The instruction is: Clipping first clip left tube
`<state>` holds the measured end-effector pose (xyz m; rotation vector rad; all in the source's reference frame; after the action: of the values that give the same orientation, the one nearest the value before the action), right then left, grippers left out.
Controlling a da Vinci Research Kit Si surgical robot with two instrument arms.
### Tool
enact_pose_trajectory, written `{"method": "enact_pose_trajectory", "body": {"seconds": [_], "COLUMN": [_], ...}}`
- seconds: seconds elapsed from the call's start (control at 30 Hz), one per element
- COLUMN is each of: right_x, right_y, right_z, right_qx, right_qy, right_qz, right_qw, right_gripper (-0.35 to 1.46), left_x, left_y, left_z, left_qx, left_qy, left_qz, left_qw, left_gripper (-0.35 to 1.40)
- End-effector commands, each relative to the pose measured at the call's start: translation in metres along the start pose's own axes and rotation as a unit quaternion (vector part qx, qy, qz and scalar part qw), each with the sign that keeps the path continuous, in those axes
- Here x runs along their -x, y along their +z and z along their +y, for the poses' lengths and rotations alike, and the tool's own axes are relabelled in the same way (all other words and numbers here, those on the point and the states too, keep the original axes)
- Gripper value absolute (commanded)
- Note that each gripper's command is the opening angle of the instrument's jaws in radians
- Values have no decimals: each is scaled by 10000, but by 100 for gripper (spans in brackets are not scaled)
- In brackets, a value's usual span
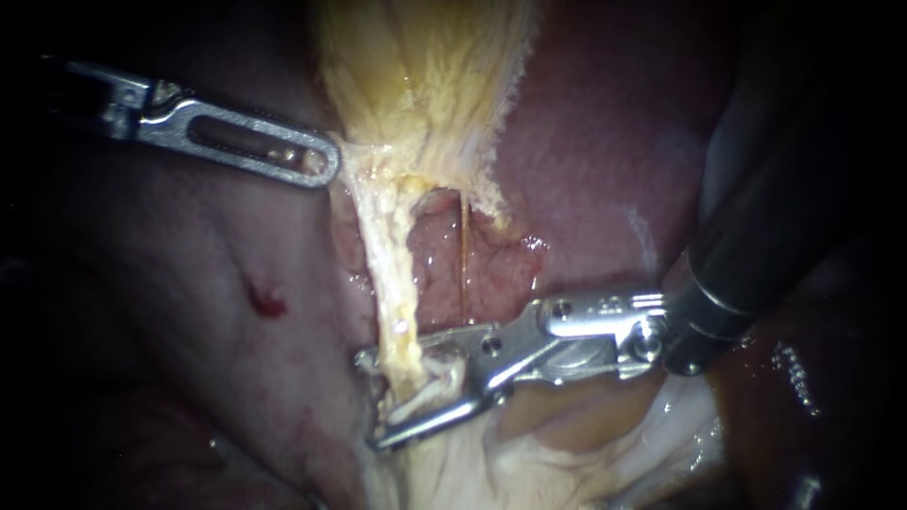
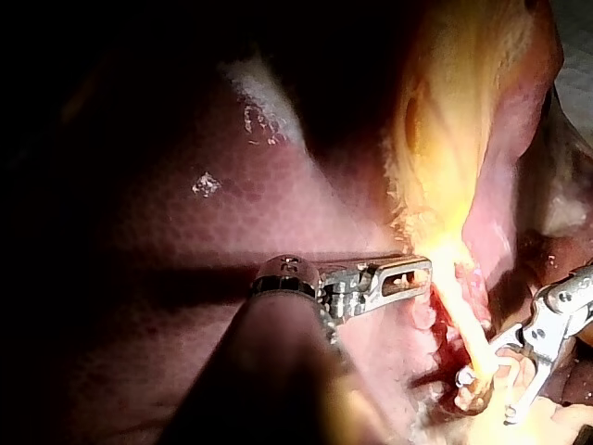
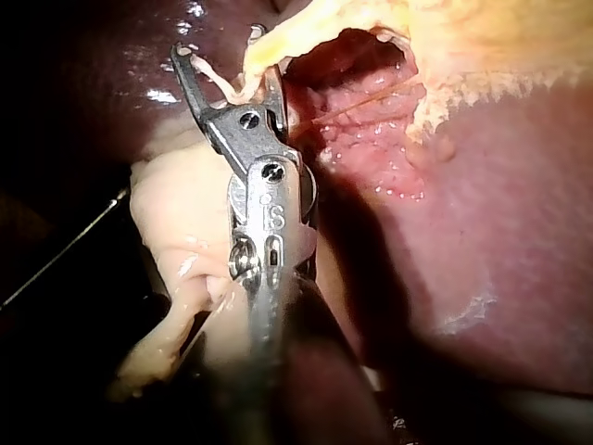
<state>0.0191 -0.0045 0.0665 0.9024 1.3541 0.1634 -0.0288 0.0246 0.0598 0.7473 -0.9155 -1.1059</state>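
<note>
Gallbladder (image 1: 416, 76): edge pinched by the closed hand of the left instrument (image 1: 326, 165).
Left tube (image 1: 392, 283): runs down from the Gallbladder, through the right hand's gap.
Right instrument (image 1: 368, 400): hand wide open, straddling the tube, holding an open white clip.

Right wrist camera: my right instrument (image 3: 227, 79) runs up from the near edge, and I've got its two jaws spread with a gap showing. The pale tube (image 3: 296, 32) passes between them, a white clip lying in the gap. Just beyond and beside the jaws sits a raw red pocket (image 3: 371, 139), with smooth liver (image 3: 500, 241) past it. Pale fatty tissue (image 3: 176, 222) bulges along the shaft's other side.
</note>
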Motion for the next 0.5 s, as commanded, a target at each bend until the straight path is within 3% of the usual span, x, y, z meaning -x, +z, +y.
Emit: {"method": "enact_pose_trajectory", "body": {"seconds": [0.03, 0.2, 0.5], "right_x": [1, 3, 6], "right_y": [-1, -4, -11], "right_z": [0, 2, 2], "right_qx": [6, 96, 84], "right_qy": [67, 184, 448], "right_qz": [-2, 18, 19], "right_qw": [10000, 9998, 9990], "right_gripper": [41, 31, -24], "left_x": [0, 0, 0], "left_y": [0, 0, 0], "left_z": [0, 0, -1], "left_qx": [1, 1, 1], "left_qy": [0, 0, -1], "left_qz": [-1, -1, -2], "left_qw": [10000, 10000, 10000], "left_gripper": [-35, -35, -35]}}
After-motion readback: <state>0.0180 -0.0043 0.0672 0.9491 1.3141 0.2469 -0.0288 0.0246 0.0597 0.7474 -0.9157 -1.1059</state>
